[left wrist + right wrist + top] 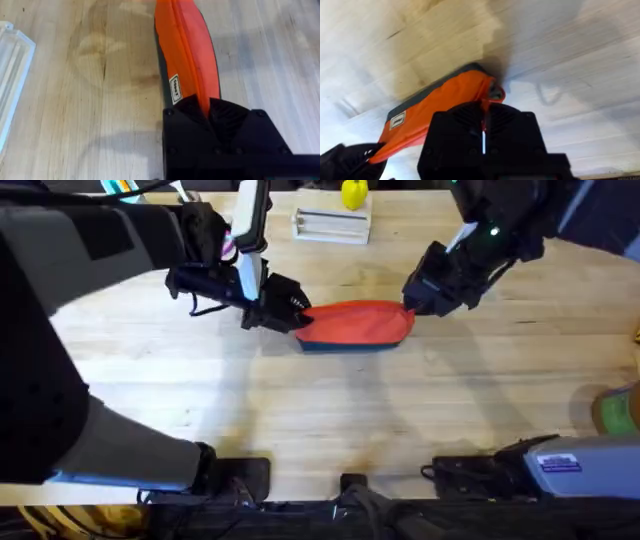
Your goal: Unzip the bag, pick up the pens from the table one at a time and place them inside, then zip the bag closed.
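Left gripper (297,317): your fingers are pinched on the bag's (358,324) left end. Right gripper (410,305): clamped on its right end, apparently at the zipper pull. The bag lies mid-table (330,410), long axis running left to right between your two grippers, so the zip travels leftward.

Red-orange bag (358,323) with dark bottom edge on pale-planked table (330,410).
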Controlling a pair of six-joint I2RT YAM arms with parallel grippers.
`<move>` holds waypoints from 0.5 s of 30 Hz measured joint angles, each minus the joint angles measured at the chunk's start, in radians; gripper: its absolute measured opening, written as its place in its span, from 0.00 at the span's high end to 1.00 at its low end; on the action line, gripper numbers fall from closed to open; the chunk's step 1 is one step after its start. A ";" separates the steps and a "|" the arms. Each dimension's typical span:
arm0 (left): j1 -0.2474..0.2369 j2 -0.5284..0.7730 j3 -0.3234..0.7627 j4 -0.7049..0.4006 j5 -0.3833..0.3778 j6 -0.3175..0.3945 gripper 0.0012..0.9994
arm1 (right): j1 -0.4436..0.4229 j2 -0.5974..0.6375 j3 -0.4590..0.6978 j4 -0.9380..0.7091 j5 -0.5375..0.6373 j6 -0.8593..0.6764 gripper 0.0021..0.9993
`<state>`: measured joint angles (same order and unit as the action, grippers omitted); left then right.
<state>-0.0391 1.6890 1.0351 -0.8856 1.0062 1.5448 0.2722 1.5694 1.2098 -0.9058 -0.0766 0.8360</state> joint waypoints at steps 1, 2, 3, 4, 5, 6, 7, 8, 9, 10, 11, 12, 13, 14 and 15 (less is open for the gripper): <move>0.000 0.000 0.000 0.000 0.000 0.000 0.96 | -0.003 0.014 0.000 0.000 0.003 0.000 0.97; 0.000 0.000 0.000 0.000 0.000 0.000 0.96 | -0.005 0.028 -0.001 0.000 0.005 0.000 0.97; -0.001 0.000 0.000 0.000 0.000 0.000 0.96 | -0.006 0.042 -0.003 0.001 0.007 0.000 0.97; -0.002 0.000 0.000 0.000 0.000 0.000 0.96 | -0.006 0.053 -0.006 0.002 0.007 0.000 0.97; -0.003 0.000 0.000 0.000 0.000 0.000 0.96 | -0.006 0.062 -0.010 0.004 0.007 0.000 0.97; -0.003 0.000 0.000 0.000 0.000 0.000 0.96 | -0.006 0.071 -0.013 0.004 0.006 -0.001 0.97; -0.003 0.000 0.000 0.000 0.000 0.000 0.96 | -0.006 0.077 -0.015 0.007 0.004 -0.003 0.97; -0.003 0.000 0.000 0.000 0.000 0.000 0.96 | -0.006 0.079 -0.015 0.011 0.004 -0.007 0.97; -0.003 0.000 0.000 0.000 0.000 0.000 0.96 | -0.006 0.078 -0.015 0.013 0.004 -0.010 0.97; -0.003 0.000 0.000 0.000 0.000 0.000 0.96 | -0.006 0.077 -0.016 0.015 0.004 -0.014 0.97; -0.003 0.000 0.000 0.000 0.000 0.000 0.96 | -0.006 0.075 -0.017 0.019 0.004 -0.020 0.97; -0.003 0.001 0.000 0.000 0.000 0.000 0.96 | -0.006 0.072 -0.018 0.022 0.005 -0.024 0.96; -0.003 0.001 0.000 0.000 -0.002 0.000 0.96 | -0.006 0.067 -0.019 0.023 0.010 -0.026 0.88; -0.003 0.001 0.000 -0.001 -0.006 0.000 0.96 | -0.007 0.061 -0.021 0.022 0.027 -0.034 0.74; -0.001 0.001 0.000 -0.004 -0.011 0.000 0.96 | -0.011 0.055 -0.021 0.022 0.045 -0.038 0.61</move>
<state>-0.0399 1.6897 1.0351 -0.8894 0.9956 1.5444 0.2615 1.6239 1.1885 -0.8839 -0.0320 0.7982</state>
